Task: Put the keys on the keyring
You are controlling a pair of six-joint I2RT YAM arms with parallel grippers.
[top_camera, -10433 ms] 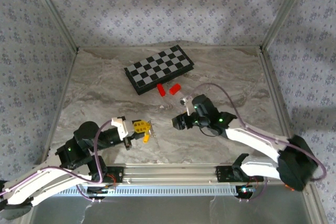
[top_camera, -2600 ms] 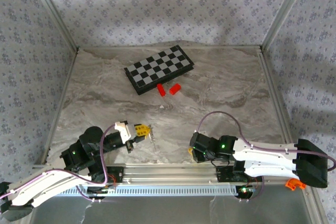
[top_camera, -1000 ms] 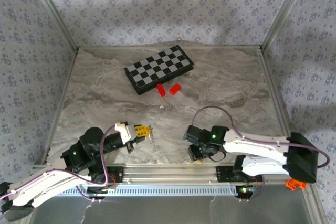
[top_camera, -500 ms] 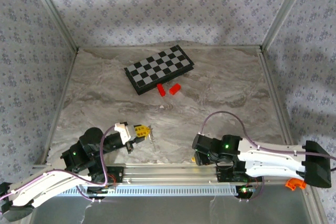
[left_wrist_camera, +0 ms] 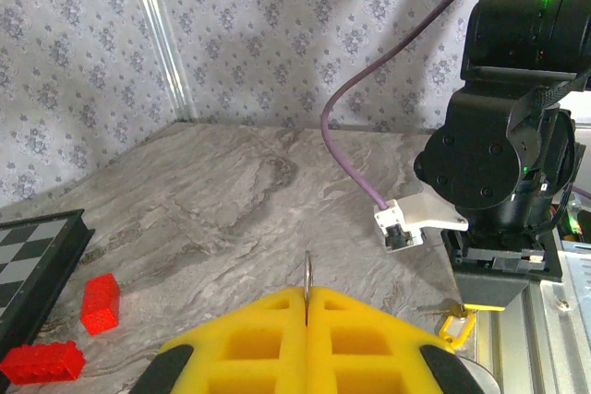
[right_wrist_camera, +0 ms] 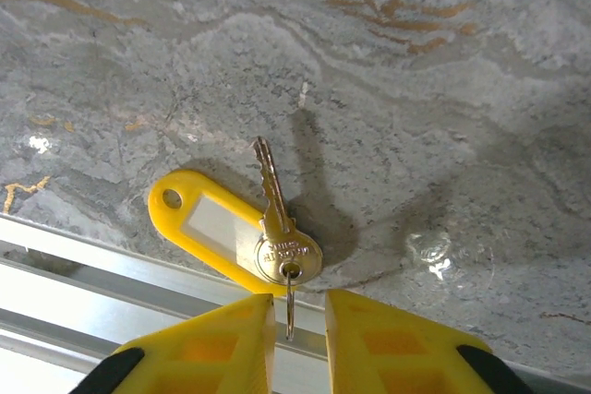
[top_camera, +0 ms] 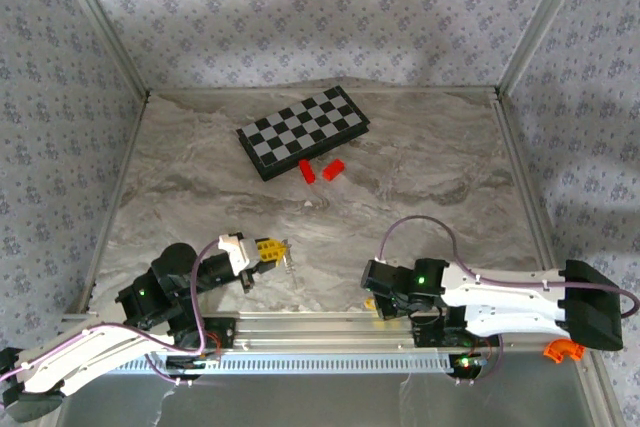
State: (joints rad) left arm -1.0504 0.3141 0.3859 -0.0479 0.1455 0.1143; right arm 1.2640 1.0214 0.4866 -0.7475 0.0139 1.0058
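The right jaws stand narrowly apart. A gap shows on either side of the small wire loop (right_wrist_camera: 289, 306) that lies between their yellow fingers (right_wrist_camera: 388, 339), and neither finger is seen touching it. The loop passes through the head of the key (right_wrist_camera: 277, 219), a brass key lying flat on the bench (right_wrist_camera: 443, 89) with its blade pointing away from the jaws. A yellow tag (right_wrist_camera: 214, 231) sits on the same loop and lies beside the key, to its left in the right wrist view, tucked under the key's head. Key and tag lie at the bench's near edge, just beside the aluminium rail (right_wrist_camera: 111, 274), a little right of the middle of that edge.

The left jaws are pressed together on the keyring (left_wrist_camera: 307, 274), a thin ring seen edge-on that stands upright out of the seam between the fingers (left_wrist_camera: 249, 348). It is close to the near edge, left of the middle, and well apart from the key.

Farther out, one red block (top_camera: 307, 171) and another red block (top_camera: 333, 169) lie near each other, just beside the chessboard (top_camera: 303, 130) towards the far edge.
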